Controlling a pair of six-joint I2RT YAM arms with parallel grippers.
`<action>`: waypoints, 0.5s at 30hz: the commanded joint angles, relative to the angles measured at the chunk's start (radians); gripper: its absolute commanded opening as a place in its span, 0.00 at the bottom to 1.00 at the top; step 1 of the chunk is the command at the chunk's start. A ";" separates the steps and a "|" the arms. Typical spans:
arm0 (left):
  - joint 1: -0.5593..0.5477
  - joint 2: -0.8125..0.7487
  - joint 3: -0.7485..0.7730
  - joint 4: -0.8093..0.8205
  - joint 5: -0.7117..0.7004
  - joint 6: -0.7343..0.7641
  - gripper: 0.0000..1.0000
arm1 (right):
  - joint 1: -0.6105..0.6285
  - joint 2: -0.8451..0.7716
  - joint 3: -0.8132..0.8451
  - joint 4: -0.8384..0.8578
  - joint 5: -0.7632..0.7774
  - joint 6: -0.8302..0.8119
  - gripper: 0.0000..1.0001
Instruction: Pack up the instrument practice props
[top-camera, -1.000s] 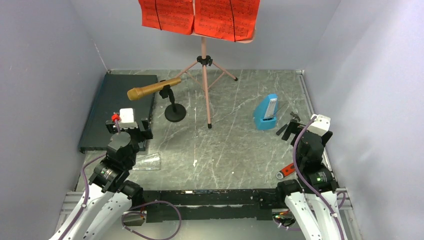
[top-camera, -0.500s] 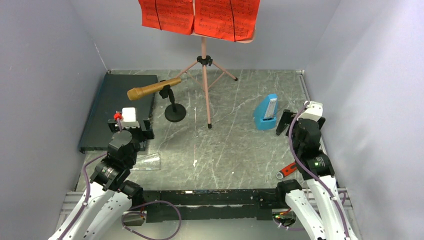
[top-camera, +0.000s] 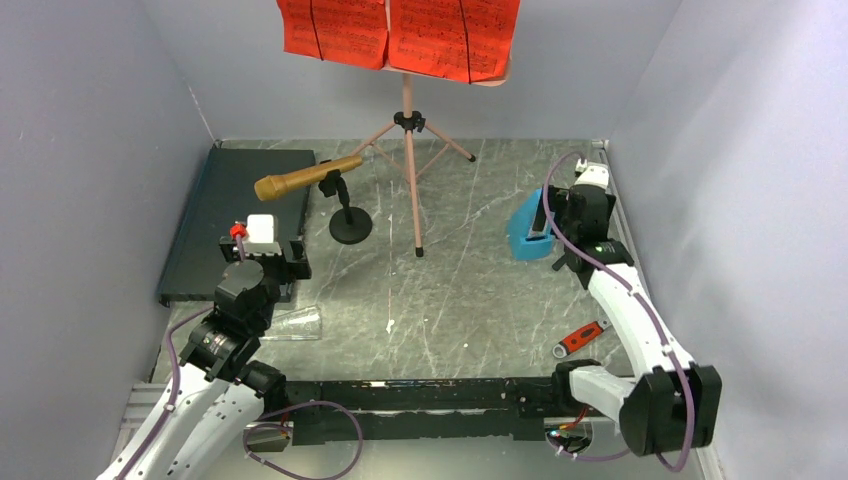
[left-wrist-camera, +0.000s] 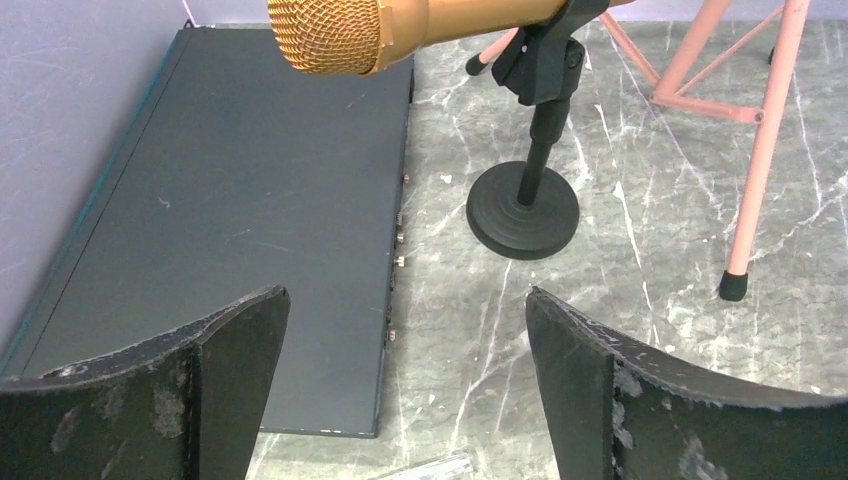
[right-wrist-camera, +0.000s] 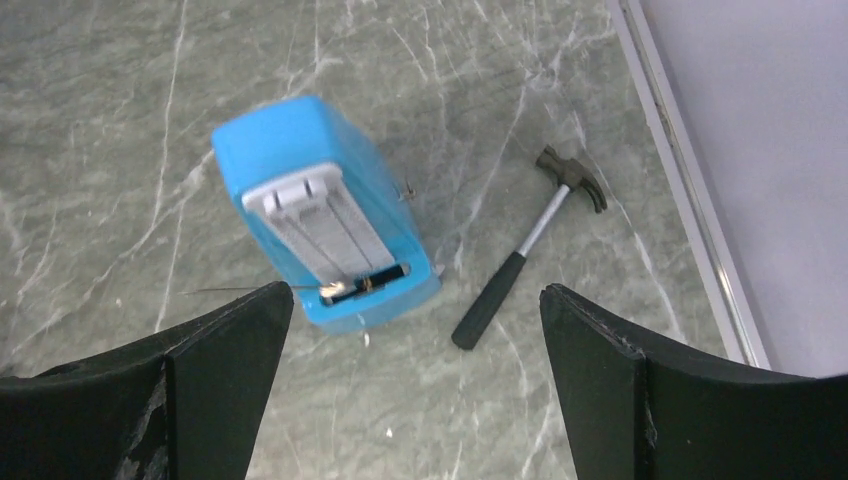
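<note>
The blue wedge-shaped metronome stands at the right of the table; in the right wrist view it lies just below and ahead of my open, empty right gripper, which hovers above it. The gold microphone sits on its black round-base stand, ahead of my open, empty left gripper; it also shows in the left wrist view. The pink tripod music stand at the back carries the red sheet-music pages.
A flat dark case lies at the left, beside the microphone base. A small hammer lies right of the metronome. A red-handled wrench lies near the right arm's base. A clear plastic object lies near the left arm. Walls enclose three sides.
My right arm has reached forward and to the left, bringing its open gripper over the metronome. The left gripper has barely moved.
</note>
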 joint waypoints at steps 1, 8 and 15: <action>0.005 0.001 0.041 0.015 0.029 0.016 0.94 | -0.014 0.093 0.083 0.188 -0.048 -0.022 1.00; 0.004 0.006 0.040 0.012 0.028 0.019 0.94 | -0.021 0.174 0.110 0.244 -0.098 -0.028 1.00; 0.004 0.019 0.036 0.024 0.028 0.023 0.94 | -0.026 0.180 0.069 0.277 -0.182 -0.037 1.00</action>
